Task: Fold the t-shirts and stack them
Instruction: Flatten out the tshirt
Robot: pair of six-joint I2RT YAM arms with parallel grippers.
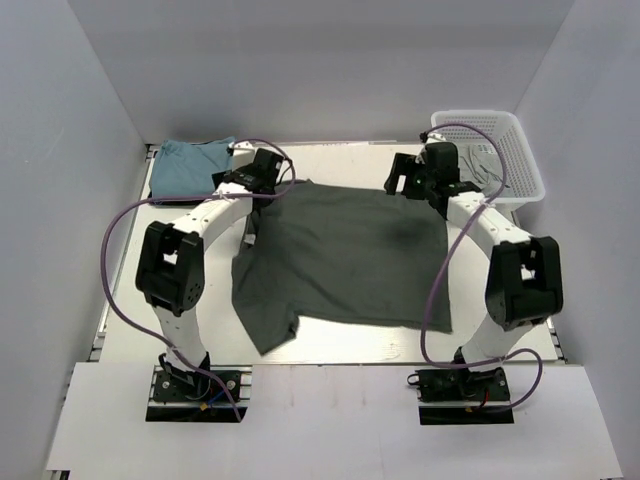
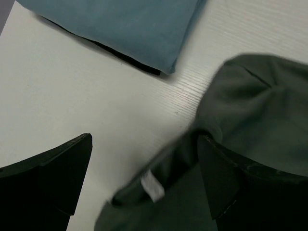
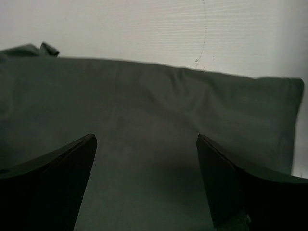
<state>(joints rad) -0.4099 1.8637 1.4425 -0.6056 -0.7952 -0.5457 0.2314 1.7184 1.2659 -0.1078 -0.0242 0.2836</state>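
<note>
A dark grey-green t-shirt (image 1: 345,258) lies spread flat on the white table, one sleeve sticking out at the near left. A folded light teal-blue t-shirt (image 1: 190,167) lies at the far left corner; it also shows in the left wrist view (image 2: 130,24). My left gripper (image 1: 258,178) is open above the dark shirt's far left corner, over its collar and white label (image 2: 153,186). My right gripper (image 1: 408,178) is open above the shirt's far right edge (image 3: 159,120). Neither holds anything.
A white plastic mesh basket (image 1: 492,160) stands at the far right with pale cloth inside. White walls enclose the table on three sides. Purple cables loop off both arms. Bare table (image 2: 72,96) lies between the two shirts.
</note>
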